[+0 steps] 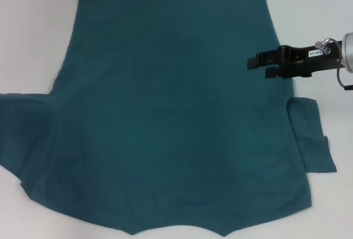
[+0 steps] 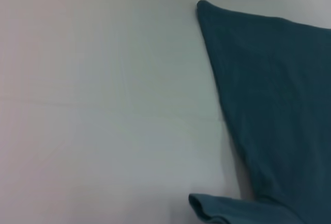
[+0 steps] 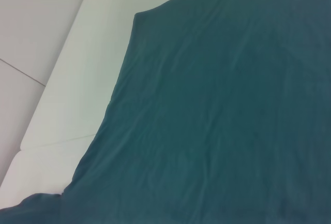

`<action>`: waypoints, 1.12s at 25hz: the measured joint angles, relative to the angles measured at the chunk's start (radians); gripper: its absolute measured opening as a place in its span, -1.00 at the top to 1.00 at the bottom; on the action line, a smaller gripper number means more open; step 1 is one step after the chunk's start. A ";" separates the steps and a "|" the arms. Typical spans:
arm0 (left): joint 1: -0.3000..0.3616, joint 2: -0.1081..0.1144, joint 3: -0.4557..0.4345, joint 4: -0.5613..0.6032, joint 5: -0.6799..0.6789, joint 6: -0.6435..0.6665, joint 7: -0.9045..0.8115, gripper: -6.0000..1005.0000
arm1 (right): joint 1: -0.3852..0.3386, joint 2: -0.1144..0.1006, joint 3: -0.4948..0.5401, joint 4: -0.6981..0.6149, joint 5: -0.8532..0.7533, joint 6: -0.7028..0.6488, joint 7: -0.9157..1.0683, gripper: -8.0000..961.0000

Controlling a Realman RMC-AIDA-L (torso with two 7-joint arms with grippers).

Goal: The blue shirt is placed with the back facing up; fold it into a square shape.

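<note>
The blue shirt (image 1: pixel 171 112) lies flat on the white table (image 1: pixel 33 29), plain back up, straight hem at the far side and neckline at the near edge. Its left sleeve (image 1: pixel 25 131) spreads out to the left. Its right sleeve (image 1: pixel 310 137) lies short and squared at the right. My right gripper (image 1: pixel 259 67) hovers over the shirt's right side edge, pointing left, fingers (image 1: pixel 252 61) apart and empty. The shirt also shows in the left wrist view (image 2: pixel 269 105) and in the right wrist view (image 3: pixel 217 110). My left gripper is out of view.
Bare white table surrounds the shirt at the far side and at both far corners. The right wrist view shows the table's edge (image 3: pixel 57 94) with grey floor (image 3: pixel 31 22) beyond it.
</note>
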 joint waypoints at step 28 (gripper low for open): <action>-0.228 -0.012 0.005 -0.225 -0.009 0.185 -0.318 0.99 | 0.001 0.012 -0.007 0.000 0.000 -0.009 -0.007 -0.50</action>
